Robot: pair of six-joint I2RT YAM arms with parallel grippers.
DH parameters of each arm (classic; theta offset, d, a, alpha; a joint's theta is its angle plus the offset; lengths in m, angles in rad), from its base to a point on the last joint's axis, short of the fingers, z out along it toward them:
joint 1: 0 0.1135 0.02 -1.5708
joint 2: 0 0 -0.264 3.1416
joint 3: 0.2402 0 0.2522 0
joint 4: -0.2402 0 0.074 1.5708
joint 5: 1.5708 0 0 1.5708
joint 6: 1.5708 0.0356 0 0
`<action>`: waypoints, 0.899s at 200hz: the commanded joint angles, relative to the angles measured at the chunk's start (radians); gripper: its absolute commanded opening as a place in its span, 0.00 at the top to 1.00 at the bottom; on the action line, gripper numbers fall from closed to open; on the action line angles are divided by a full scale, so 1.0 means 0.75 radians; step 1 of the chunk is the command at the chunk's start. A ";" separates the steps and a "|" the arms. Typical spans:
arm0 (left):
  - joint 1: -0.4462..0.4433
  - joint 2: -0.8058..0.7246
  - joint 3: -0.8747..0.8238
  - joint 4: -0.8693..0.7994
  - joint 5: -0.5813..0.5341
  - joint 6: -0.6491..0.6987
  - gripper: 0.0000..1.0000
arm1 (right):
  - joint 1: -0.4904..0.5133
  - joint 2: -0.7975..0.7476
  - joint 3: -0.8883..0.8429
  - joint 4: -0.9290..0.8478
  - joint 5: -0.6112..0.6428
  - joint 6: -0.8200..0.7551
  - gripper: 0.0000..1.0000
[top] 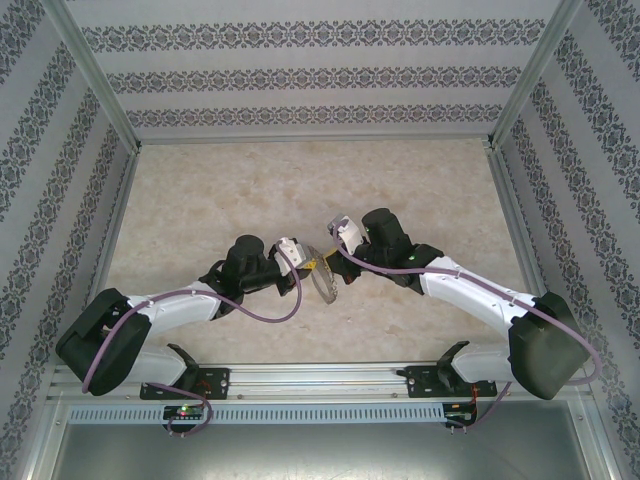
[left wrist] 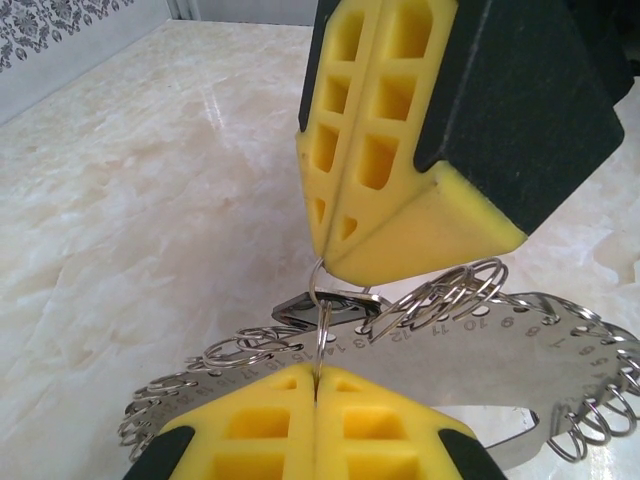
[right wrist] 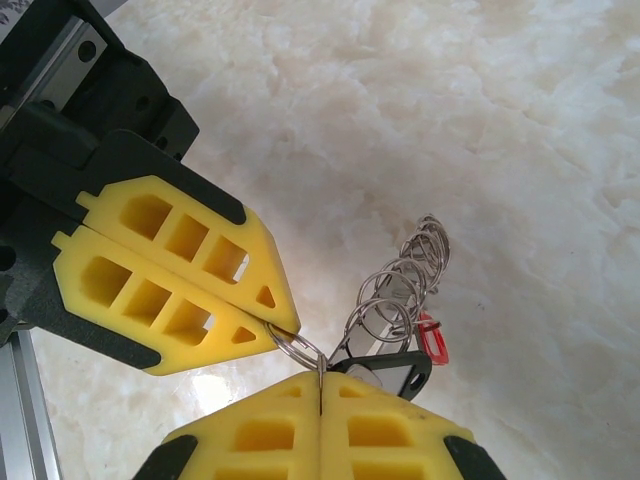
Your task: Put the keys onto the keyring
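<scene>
Bright, even light from above; the arms (top: pixel 170 310) cast only faint, soft shadows on the table (top: pixel 300 190). Wrist views: pale glare streaks on the table's polish, a dull sheen on the keyring (left wrist: pixel 560 345), and softened focus toward the far background.

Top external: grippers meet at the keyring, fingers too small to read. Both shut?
Observer: Yes. Left wrist view: left gripper and right gripper both shut, tip to tip, on what looks like one small ring.
Operator: Keys?
Observer: Right wrist view: black-tagged key just behind that ring, red tag beside it.
Operator: Keyring?
Observer: The keyring is a flat silvery plate with stamped numbers, split rings threaded along its rim.
</scene>
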 commanded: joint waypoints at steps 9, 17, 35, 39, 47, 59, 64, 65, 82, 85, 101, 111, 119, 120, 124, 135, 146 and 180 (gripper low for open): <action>-0.011 0.003 0.009 0.025 -0.012 -0.004 1.00 | 0.010 -0.020 0.030 0.019 -0.037 0.000 1.00; -0.010 -0.001 0.011 0.003 -0.015 0.010 1.00 | 0.012 -0.018 0.032 0.020 -0.039 -0.002 1.00; -0.010 -0.015 0.023 -0.067 -0.033 0.051 0.98 | 0.013 -0.014 0.037 0.020 -0.051 -0.007 1.00; -0.009 -0.017 0.027 -0.086 -0.033 0.060 0.97 | 0.014 -0.013 0.038 0.021 -0.052 -0.009 1.00; -0.009 -0.018 0.037 -0.117 -0.028 0.074 0.93 | 0.015 -0.013 0.042 0.018 -0.052 -0.008 1.00; -0.009 -0.018 0.047 -0.139 -0.014 0.084 0.88 | 0.014 -0.015 0.046 0.019 -0.053 -0.012 1.00; -0.009 -0.018 0.053 -0.152 -0.005 0.090 0.86 | 0.014 -0.017 0.044 0.021 -0.054 -0.013 1.00; -0.008 -0.018 0.055 -0.154 -0.003 0.090 0.86 | 0.013 -0.018 0.045 0.021 -0.054 -0.014 1.00; -0.009 -0.016 0.078 -0.191 0.021 0.100 0.80 | 0.015 -0.020 0.041 0.030 -0.056 -0.014 1.00; -0.009 -0.015 0.083 -0.194 0.025 0.100 0.80 | 0.015 -0.019 0.041 0.029 -0.056 -0.011 1.00; -0.009 -0.008 0.094 -0.206 0.039 0.104 0.79 | 0.015 -0.020 0.041 0.030 -0.058 -0.011 1.00; -0.010 -0.007 0.093 -0.197 0.042 0.100 0.77 | 0.016 -0.021 0.043 0.028 -0.059 -0.014 1.00; -0.009 -0.009 0.094 -0.188 0.043 0.097 0.75 | 0.016 -0.020 0.046 0.021 -0.060 -0.015 1.00; -0.008 -0.008 0.093 -0.187 0.043 0.096 0.75 | 0.016 -0.020 0.046 0.021 -0.060 -0.015 1.00; -0.010 -0.008 0.095 -0.181 0.046 0.095 0.74 | 0.016 -0.021 0.046 0.022 -0.061 -0.016 1.00; -0.010 -0.010 0.100 -0.182 0.061 0.097 0.74 | 0.015 -0.020 0.049 0.020 -0.061 -0.017 1.00; -0.010 -0.011 0.104 -0.185 0.077 0.093 0.75 | 0.016 -0.020 0.054 0.019 -0.062 -0.017 1.00; -0.010 -0.010 0.109 -0.180 0.121 0.081 0.73 | 0.020 -0.018 0.059 0.022 -0.048 -0.008 1.00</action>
